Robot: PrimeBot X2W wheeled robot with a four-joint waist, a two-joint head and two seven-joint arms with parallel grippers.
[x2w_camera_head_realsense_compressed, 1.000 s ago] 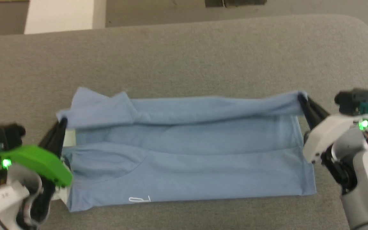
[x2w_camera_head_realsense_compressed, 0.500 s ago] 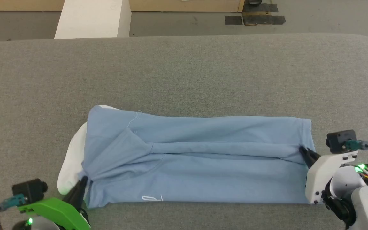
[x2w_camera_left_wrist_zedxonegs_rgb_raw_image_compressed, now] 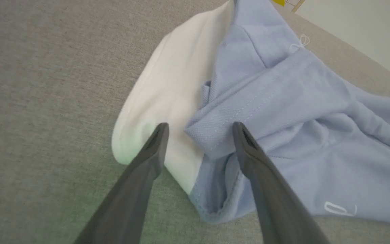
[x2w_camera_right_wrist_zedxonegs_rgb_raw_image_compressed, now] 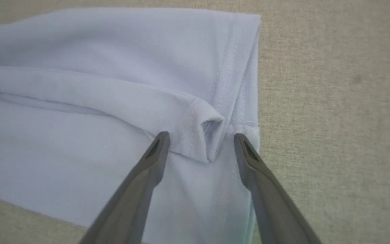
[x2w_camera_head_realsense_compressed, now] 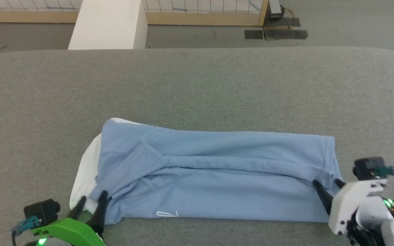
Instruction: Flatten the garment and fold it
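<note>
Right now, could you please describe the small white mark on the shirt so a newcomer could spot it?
On the grey surface lies a light blue shirt, folded into a long band. Near its front edge, toward the left gripper, sits a small white mark: a thin looped outline, unlike the broad white collar part at the left end.

White collar part (x2w_camera_head_realsense_compressed: 86, 177) mostly under blue folds of the garment (x2w_camera_head_realsense_compressed: 224, 191); hem mark (x2w_camera_head_realsense_compressed: 167, 214) illegibly small.
</note>
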